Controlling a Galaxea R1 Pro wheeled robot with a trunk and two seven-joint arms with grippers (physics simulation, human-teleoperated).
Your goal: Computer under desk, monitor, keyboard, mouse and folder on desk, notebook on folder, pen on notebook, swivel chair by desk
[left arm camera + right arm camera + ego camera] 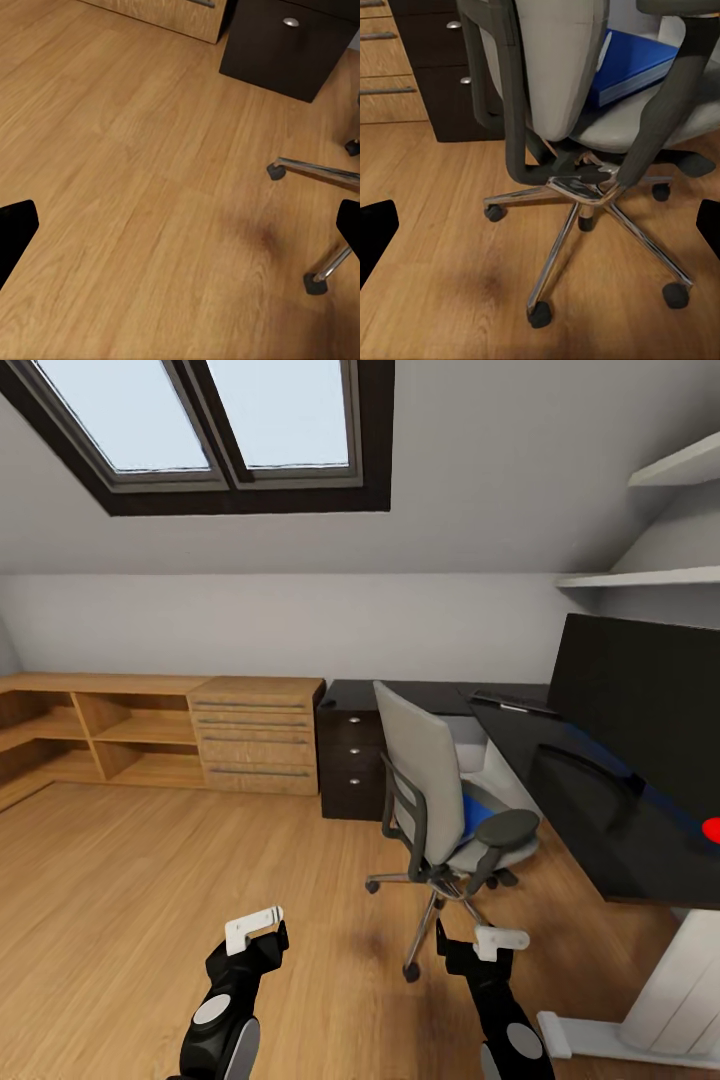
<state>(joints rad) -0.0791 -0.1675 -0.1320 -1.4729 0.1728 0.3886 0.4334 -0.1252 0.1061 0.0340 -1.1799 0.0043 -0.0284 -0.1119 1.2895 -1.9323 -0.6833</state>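
Glossy black top on the desk [560,760], mirror-smooth, over a warm wood-grain floor [120,880] with a soft sheen. The swivel chair [430,790] shows matt grey cloth, black plastic armrests and polished chrome legs. The folder [634,64] looks smooth, bright blue.

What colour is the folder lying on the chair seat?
Bright blue; the folder shows best in the right wrist view, on the swivel chair's grey seat.
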